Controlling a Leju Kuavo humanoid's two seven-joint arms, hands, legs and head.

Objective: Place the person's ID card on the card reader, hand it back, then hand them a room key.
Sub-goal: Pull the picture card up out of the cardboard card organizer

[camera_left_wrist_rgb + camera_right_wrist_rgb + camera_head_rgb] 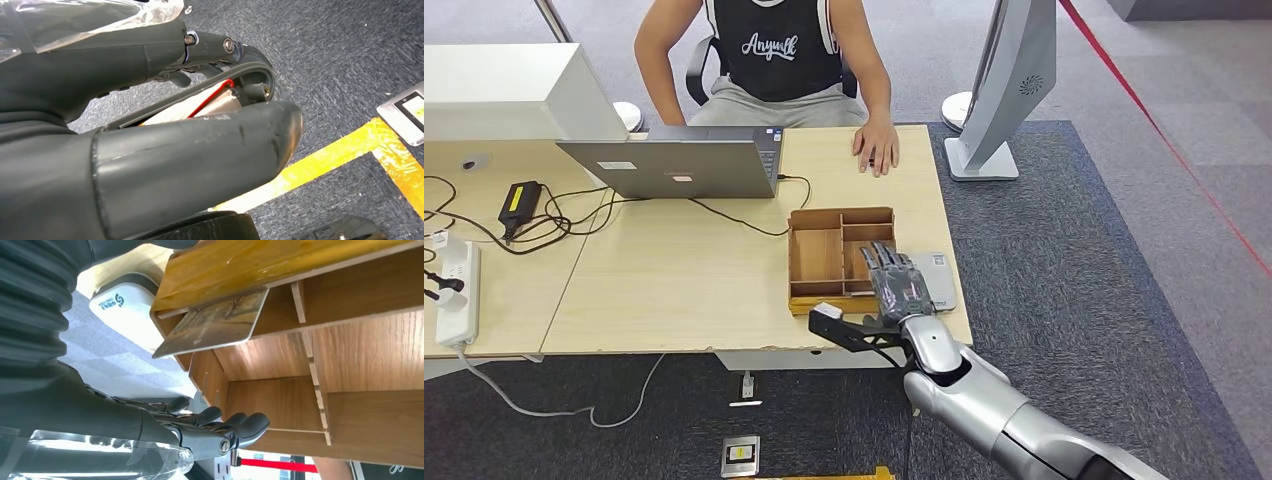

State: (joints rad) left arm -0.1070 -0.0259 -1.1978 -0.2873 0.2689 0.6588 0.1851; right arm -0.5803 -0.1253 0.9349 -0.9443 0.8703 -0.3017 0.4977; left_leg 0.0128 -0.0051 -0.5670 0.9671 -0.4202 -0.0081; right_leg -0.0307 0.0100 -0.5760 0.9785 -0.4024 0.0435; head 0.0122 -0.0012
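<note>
My right hand (892,282) hovers flat over the near right corner of the wooden divided box (816,262), fingers stretched out and holding nothing. In the right wrist view a brownish printed card (215,322) leans tilted in a box (350,360) compartment, apart from my fingers (225,424). The white card reader (940,281) lies just right of the box, partly under my hand, and appears as a white reader (122,307) at the wrist. The person's hand (876,148) rests on the table's far edge. My left hand (150,150) hangs over the carpet, fingers apart.
A person sits behind the table (684,290). An open grey laptop (674,165) stands at the back, with cables, a charger (519,203) and a power strip (457,295) to the left. A grey monitor stand (994,130) is on the carpet at right.
</note>
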